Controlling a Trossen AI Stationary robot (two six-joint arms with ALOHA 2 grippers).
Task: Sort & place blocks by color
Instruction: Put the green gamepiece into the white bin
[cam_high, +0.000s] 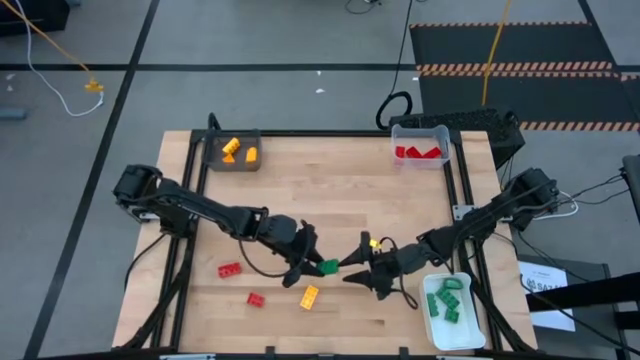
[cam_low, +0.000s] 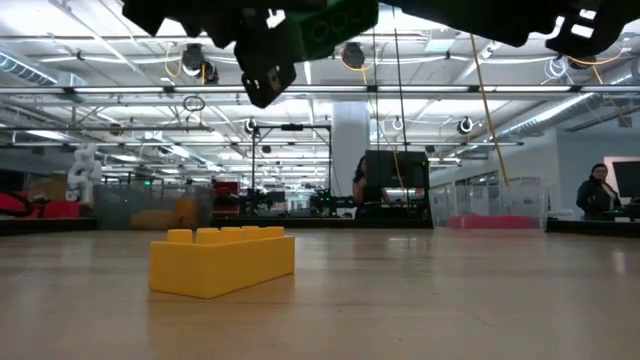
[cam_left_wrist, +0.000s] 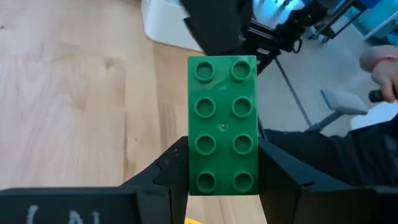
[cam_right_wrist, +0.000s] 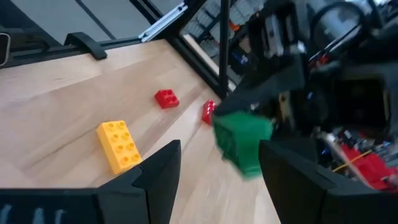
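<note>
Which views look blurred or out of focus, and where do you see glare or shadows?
Right wrist view: the green studded plastic brick and the arm behind it look blurred. Left wrist view: the same brick is sharp. Low view: the yellow studded plastic brick is sharp, with bright ceiling lights behind. High view: only soft shadows on the wooden table.

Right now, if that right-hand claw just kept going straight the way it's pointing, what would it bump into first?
Most likely the green block, held up off the table by the left gripper. It sits just ahead of the right gripper, whose open fingers point toward it. Exact depth is unclear.
</note>
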